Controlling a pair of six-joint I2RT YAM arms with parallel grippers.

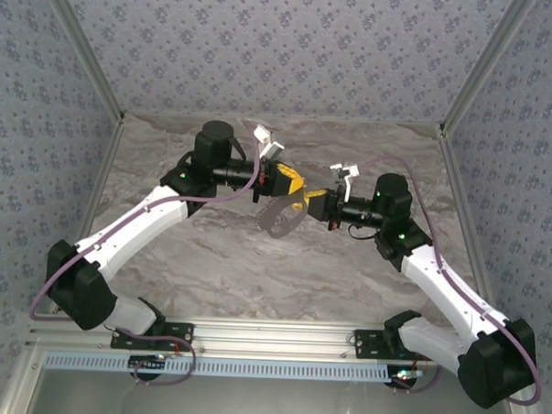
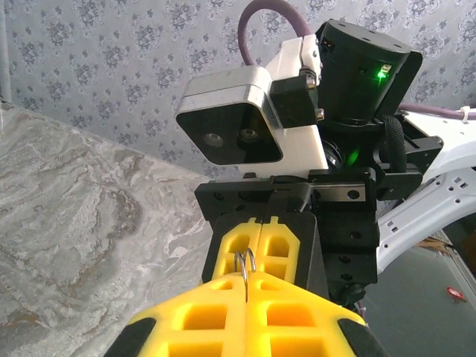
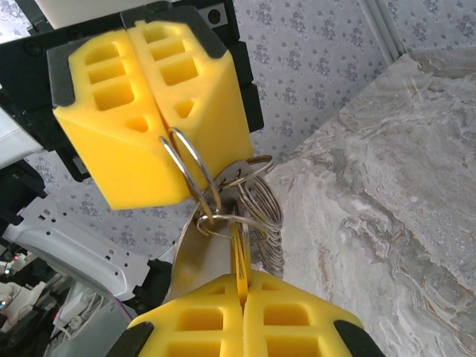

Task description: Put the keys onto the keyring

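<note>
Since the right gripper [image 3: 244,286] is pinched shut on what looks like the brass key [image 3: 240,260], seen edge-on, the grip belongs on its flat head: tiny, light, stiff, slick metal, likely to twist in foam. Just past it sit wire split rings [image 3: 260,216], with the grey oval keyring [image 3: 195,260] hanging loose beside them and apt to swing. Beyond, the left gripper [image 3: 160,141] is clamped on one springy ring coil [image 3: 186,167], all above the marble table [image 3: 387,186].
</note>
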